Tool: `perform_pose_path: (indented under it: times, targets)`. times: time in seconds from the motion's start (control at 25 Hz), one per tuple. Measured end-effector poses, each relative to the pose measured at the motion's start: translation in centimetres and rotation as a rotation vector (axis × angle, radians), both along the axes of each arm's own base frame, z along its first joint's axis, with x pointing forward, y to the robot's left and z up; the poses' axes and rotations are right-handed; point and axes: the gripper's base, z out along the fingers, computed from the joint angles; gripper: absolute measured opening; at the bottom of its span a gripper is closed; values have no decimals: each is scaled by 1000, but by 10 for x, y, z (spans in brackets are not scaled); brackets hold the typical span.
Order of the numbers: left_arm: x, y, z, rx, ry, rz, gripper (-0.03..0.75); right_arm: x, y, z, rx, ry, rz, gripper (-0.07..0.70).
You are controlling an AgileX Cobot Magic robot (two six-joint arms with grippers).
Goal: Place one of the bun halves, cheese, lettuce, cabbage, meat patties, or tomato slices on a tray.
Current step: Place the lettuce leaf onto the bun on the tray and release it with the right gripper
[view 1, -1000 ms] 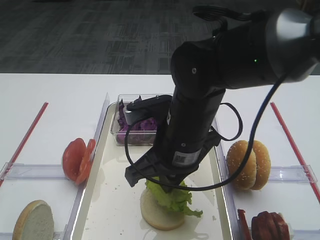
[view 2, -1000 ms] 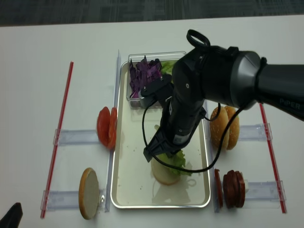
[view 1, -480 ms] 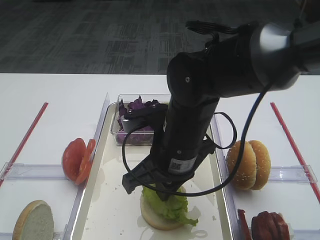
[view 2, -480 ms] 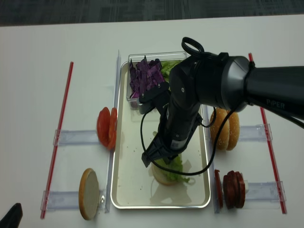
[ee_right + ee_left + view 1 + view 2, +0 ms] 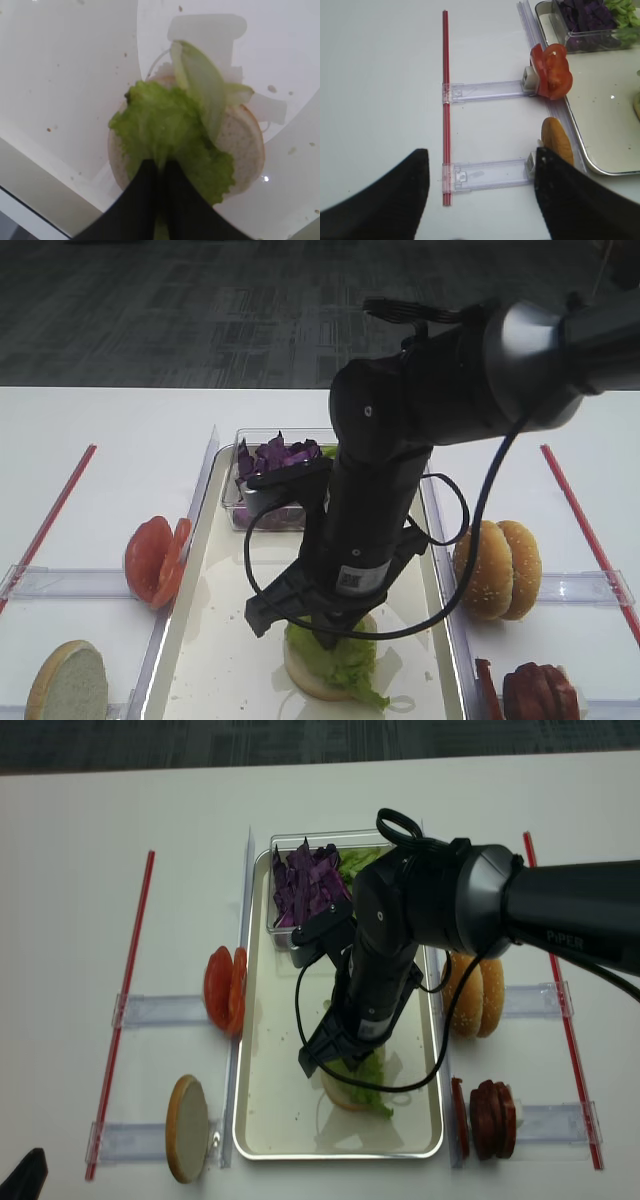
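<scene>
1. Right fingers (image 5: 160, 172) pressed together, pinching the lettuce (image 5: 170, 135) by its near edge.
2. Straight ahead of the tips: leaf draped flat over a bun half (image 5: 240, 142) on the tray (image 5: 60, 75), pale stem running away from the tips.
3. Release likely next.
4. Far off, left fingers (image 5: 482, 175) spread over the bench (image 5: 380, 75), holding nothing.

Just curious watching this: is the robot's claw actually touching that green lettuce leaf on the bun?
Touching. The right wrist view shows the right gripper shut on the lettuce, pinching its edge over the bun half.
</scene>
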Motion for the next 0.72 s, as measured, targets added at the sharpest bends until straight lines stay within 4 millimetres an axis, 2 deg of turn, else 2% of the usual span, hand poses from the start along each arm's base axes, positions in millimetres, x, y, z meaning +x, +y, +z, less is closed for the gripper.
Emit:
perform_pose_path:
  times: [0.24,0.32,0.52,0.6,0.72]
  targets:
    - [0,0,0,0,0,0,433,-1,2,0,16,9,7,78]
    - [0,0,0,0,0,0,433,-2,3,0,35,22,13,115]
    - [0,0,0,0,0,0,433,-3,6,1,59,35,14,387]
    - [0,0,0,0,0,0,433,-3,6,1,60,37,11,454]
    - [0,0,0,0,0,0,433,-3,6,1,61,39,7,489]
